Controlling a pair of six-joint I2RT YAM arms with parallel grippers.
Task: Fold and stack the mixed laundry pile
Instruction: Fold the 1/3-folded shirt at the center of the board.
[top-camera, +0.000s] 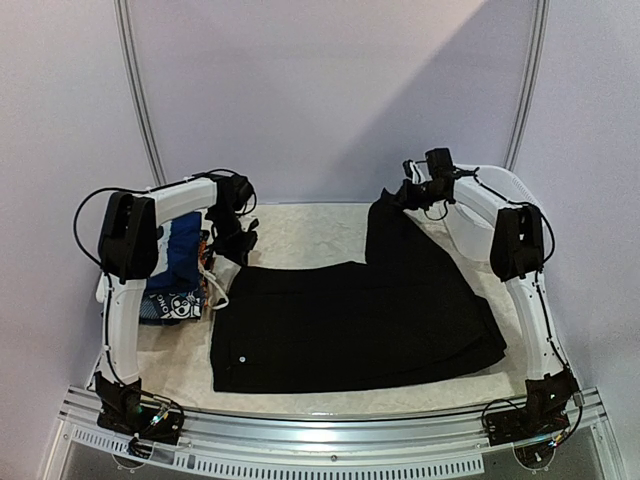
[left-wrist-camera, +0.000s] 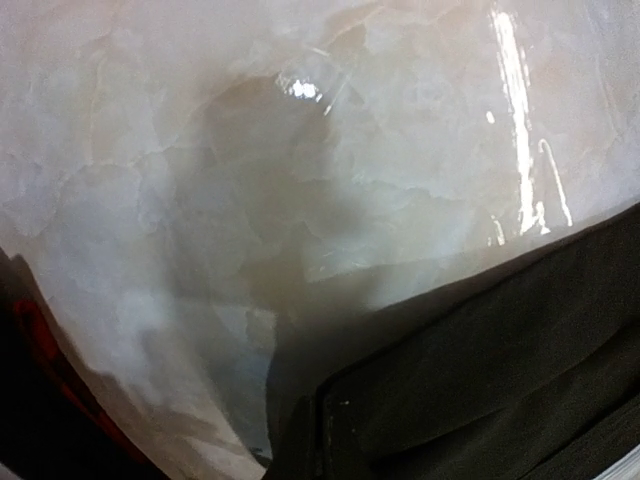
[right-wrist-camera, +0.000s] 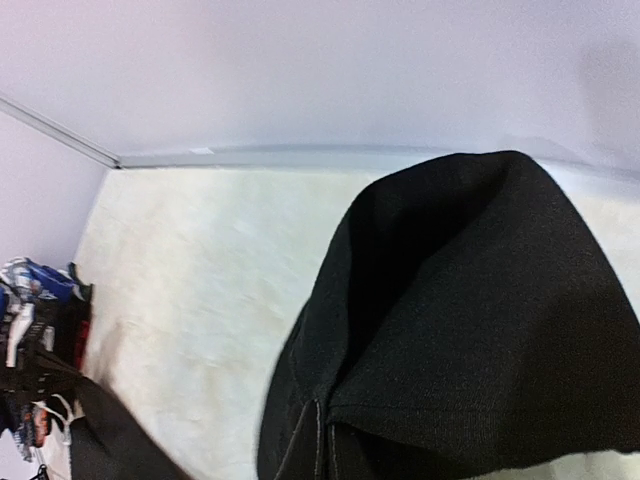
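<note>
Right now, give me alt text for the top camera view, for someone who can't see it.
A large black garment lies spread across a pale table, one far section lifted by the right gripper. The left gripper hangs near its far left corner, beside a pile of blue printed clothes.

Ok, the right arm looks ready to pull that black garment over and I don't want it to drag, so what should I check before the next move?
1. Right gripper shut on the black garment's far corner: ok, the cloth rises to it.
2. Left gripper holding the garment: cannot tell; it is shut, its fingers are unseen, and its camera shows bare table and the garment's edge.
3. Rest of the garment lying flat: ok.
4. Blue print pile apart from the garment: ok, but a white cord lies in the gap.
5. Bare table beyond the garment for the fold: ok.
</note>
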